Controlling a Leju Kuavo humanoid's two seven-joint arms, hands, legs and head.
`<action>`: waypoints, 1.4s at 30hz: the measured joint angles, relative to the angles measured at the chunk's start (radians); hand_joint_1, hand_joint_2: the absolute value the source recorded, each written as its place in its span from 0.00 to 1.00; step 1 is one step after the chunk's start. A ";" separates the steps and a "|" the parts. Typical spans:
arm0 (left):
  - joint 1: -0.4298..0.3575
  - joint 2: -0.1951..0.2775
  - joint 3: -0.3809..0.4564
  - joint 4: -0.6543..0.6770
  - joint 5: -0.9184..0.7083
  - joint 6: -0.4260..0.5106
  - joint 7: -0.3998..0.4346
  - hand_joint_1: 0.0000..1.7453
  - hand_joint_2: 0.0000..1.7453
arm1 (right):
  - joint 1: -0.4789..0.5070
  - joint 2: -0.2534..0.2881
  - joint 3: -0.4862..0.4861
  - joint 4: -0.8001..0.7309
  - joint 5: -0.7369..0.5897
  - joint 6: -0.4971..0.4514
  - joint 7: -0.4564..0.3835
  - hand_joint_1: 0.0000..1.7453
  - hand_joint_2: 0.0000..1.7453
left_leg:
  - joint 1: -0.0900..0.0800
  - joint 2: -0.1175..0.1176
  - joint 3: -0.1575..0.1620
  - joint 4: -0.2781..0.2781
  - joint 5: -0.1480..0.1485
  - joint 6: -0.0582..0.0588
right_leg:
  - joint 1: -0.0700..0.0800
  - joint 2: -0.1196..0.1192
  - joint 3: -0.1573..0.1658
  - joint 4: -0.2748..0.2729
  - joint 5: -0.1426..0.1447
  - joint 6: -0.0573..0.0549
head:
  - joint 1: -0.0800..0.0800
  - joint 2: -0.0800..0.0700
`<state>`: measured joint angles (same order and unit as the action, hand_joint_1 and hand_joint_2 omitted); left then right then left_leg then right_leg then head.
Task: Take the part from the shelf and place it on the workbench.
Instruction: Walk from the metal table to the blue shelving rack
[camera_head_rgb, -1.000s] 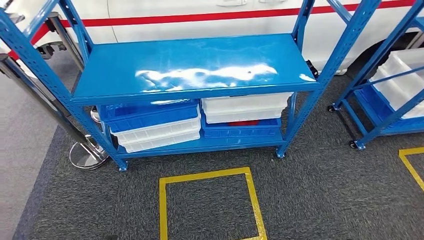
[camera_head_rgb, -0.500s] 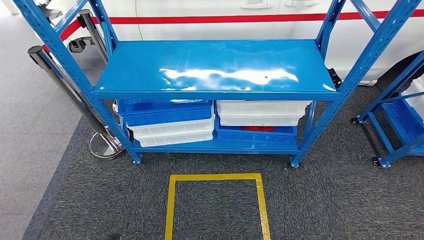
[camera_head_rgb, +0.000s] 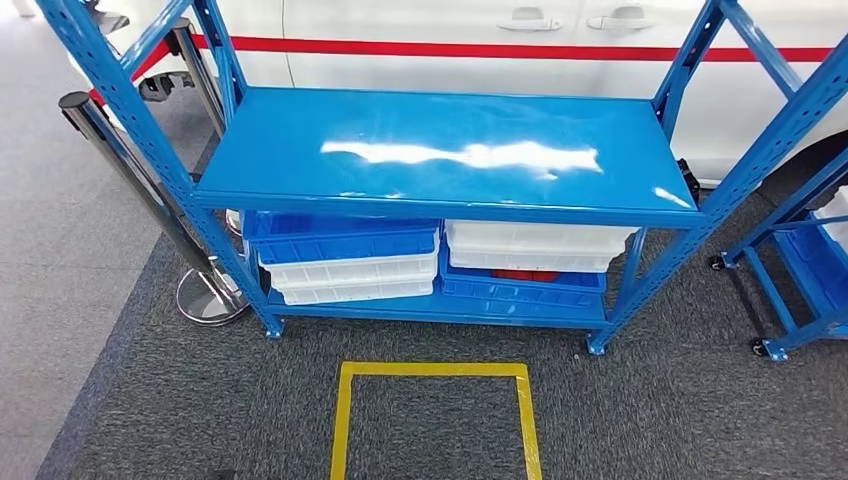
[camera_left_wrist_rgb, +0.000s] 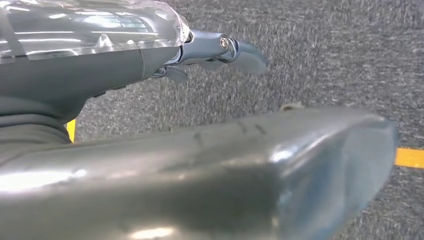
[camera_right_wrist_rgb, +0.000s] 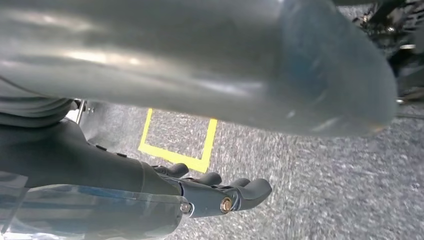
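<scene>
Both hands are hung over dark grey carpet, the left hand (camera_left_wrist_rgb: 220, 50) and right hand (camera_right_wrist_rgb: 220, 192) with fingers extended and nothing held. A blue steel shelf (camera_head_rgb: 440, 150) is seen ahead; a red part (camera_head_rgb: 522, 274) is glimpsed in a blue bin (camera_head_rgb: 520, 288) at its lower right.

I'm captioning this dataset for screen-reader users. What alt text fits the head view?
A blue metal shelf unit stands on dark grey carpet, its upper shelf bare and glossy, with stacked blue and white bins on the lower shelf. A yellow taped square marks the floor in front, and a white vehicle with a red stripe is behind.
</scene>
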<state>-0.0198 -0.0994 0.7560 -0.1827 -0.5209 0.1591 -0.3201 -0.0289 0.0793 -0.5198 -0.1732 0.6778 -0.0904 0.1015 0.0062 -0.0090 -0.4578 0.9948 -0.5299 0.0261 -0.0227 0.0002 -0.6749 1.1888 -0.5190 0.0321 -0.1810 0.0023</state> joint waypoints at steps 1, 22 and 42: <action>0.000 0.000 0.000 0.000 0.000 0.000 0.002 0.00 0.00 | 0.003 -0.001 -0.002 0.000 0.001 0.000 0.000 0.00 0.00 | -0.001 -0.001 0.014 0.002 -0.011 -0.005 | 0.002 0.000 0.013 -0.060 0.045 -0.004 | 0.000 0.000; -0.002 0.000 0.003 0.001 -0.014 0.009 0.037 0.00 0.00 | -0.005 -0.001 -0.008 0.001 0.014 -0.016 0.003 0.00 0.75 | -0.001 0.006 -0.084 0.018 0.053 -0.010 | 0.012 0.003 0.099 -0.147 0.046 -0.022 | 0.000 0.000; -0.008 -0.003 0.028 0.001 0.001 0.054 0.076 0.00 1.00 | -0.013 0.000 -0.015 0.000 0.031 -0.042 0.023 0.00 1.00 | 0.000 0.003 -0.084 0.031 0.038 -0.026 | -0.011 0.008 0.100 -0.149 0.042 0.003 | -0.001 0.000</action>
<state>-0.0275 -0.1022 0.7836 -0.1816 -0.5199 0.2132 -0.2436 -0.0420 0.0793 -0.5352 -0.1732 0.7086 -0.1326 0.1244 0.0058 -0.0065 -0.5420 1.0253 -0.4923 0.0005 -0.0338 0.0079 -0.5752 1.0402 -0.4766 0.0356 -0.1818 0.0023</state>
